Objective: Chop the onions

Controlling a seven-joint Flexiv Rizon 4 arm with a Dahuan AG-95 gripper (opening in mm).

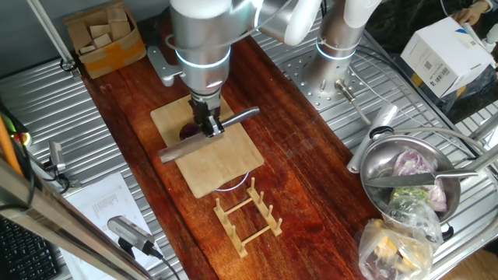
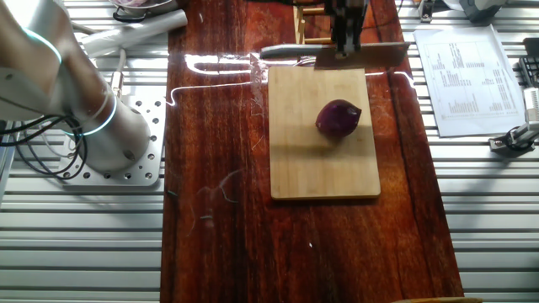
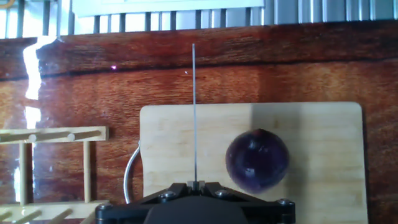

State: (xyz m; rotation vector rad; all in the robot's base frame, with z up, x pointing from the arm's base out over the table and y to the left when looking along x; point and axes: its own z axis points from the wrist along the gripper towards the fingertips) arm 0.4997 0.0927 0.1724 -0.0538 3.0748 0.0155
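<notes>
We had the gripper (image 1: 208, 124) clenched on the spine of a steel-bladed knife (image 1: 208, 136), held level over the pale rectangular bamboo cutting board (image 1: 226, 159). In the hand view the blade (image 3: 194, 112) showed edge-on as 1 thin vertical line, running out past the board's edge over the dark red wooden tabletop (image 3: 249, 68). The black gripper (image 3: 194, 185) sat at the bottom of that frame, jaws tight on the knife spine.

The small round glossy dark purple onion (image 2: 338, 117) lay on the board (image 2: 324, 160), whole and uncut as far as we could see. In the hand view the onion (image 3: 257, 159) sat just beside the blade line, on its right, not touching it. In the other fixed view the knife (image 2: 337, 54) hung over the board's far edge, gripper (image 2: 345, 46) above it, with the onion apart from it, nearer the board's centre.

In one fixed view the onion (image 1: 189, 131) was mostly hidden behind the gripper, only a dark purple sliver showing.

Off the board: a light wooden slotted rack (image 1: 247, 215) stood just beyond 1 short end of it. A round steel bowl (image 1: 408, 175) with pale purple leafy vegetable sat well away from the board, at the table's side. A cardboard box of wooden blocks (image 1: 103, 35) stood beyond the board's opposite end.
</notes>
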